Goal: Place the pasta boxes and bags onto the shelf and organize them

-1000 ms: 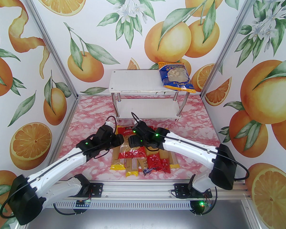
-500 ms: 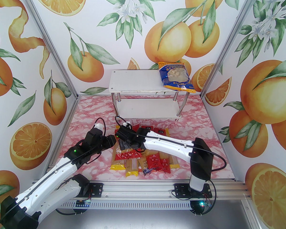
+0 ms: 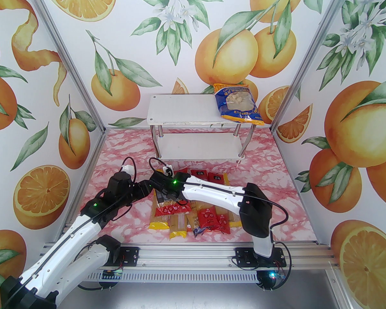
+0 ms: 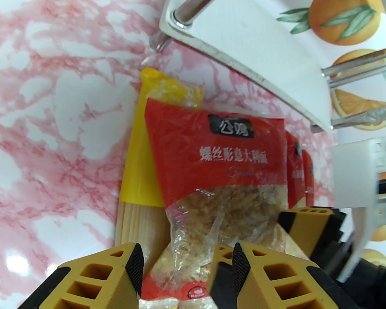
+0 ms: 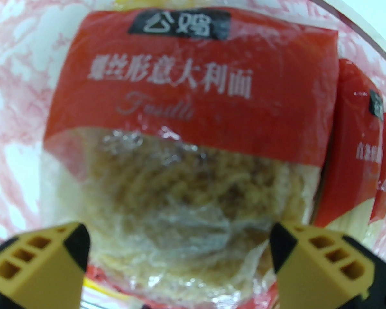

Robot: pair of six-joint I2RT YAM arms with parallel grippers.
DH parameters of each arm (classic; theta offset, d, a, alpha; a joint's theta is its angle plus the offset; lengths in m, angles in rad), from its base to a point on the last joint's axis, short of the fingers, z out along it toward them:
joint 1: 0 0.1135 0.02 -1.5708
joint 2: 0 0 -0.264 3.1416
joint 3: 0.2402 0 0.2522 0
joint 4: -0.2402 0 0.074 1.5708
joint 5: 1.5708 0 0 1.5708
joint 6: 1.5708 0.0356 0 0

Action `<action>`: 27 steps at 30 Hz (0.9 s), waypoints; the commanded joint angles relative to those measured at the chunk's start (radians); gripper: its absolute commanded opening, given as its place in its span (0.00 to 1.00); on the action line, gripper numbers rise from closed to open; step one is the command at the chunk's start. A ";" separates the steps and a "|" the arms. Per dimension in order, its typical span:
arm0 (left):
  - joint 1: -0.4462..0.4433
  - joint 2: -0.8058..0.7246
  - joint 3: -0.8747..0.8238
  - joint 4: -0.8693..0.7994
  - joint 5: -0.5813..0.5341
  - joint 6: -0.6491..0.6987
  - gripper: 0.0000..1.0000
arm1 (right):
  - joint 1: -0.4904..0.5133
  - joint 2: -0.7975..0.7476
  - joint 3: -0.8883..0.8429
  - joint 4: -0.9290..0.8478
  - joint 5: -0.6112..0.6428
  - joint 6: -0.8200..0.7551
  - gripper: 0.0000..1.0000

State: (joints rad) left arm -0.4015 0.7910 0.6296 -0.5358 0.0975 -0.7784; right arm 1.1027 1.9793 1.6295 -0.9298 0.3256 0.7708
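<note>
The red, clear-windowed plastic fusilli bag (image 5: 193, 76), atop the long spaghetti packs (image 3: 180, 225) at six o'clock of the white two-tier shelf (image 3: 180, 111), looked light, crinkly and slippery, best pinched across its stuffed middle, which the wide-open right gripper (image 5: 180, 240) straddled, while the left gripper (image 4: 186, 266) stood half-parted about its edge.

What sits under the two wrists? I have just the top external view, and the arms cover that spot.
Observer: A red fusilli bag, clear window up. The right gripper hangs over it, jaws wide open.
Operator: And the other one?
Observer: The left gripper has its jaws apart, the bag's clear end between them, with a gap on each side.
Operator: Anything beneath the bag?
Observer: A yellow spaghetti pack pokes out from under it, its yellow end toward the shelf.
</note>
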 commanded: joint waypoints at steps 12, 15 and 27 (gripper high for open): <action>0.084 0.027 -0.046 0.084 0.120 0.028 0.51 | 0.003 0.167 0.037 -0.199 0.000 -0.054 0.81; 0.091 0.024 -0.053 0.088 0.126 0.028 0.51 | 0.004 0.168 0.035 -0.202 -0.009 -0.060 0.64; 0.112 0.023 -0.064 0.106 0.147 0.025 0.47 | -0.008 0.071 -0.037 -0.154 -0.037 -0.089 0.00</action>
State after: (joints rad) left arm -0.2966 0.8135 0.5774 -0.4713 0.2264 -0.7586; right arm 1.1164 2.0411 1.6485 -0.9680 0.3435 0.6987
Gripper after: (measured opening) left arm 0.479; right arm 0.085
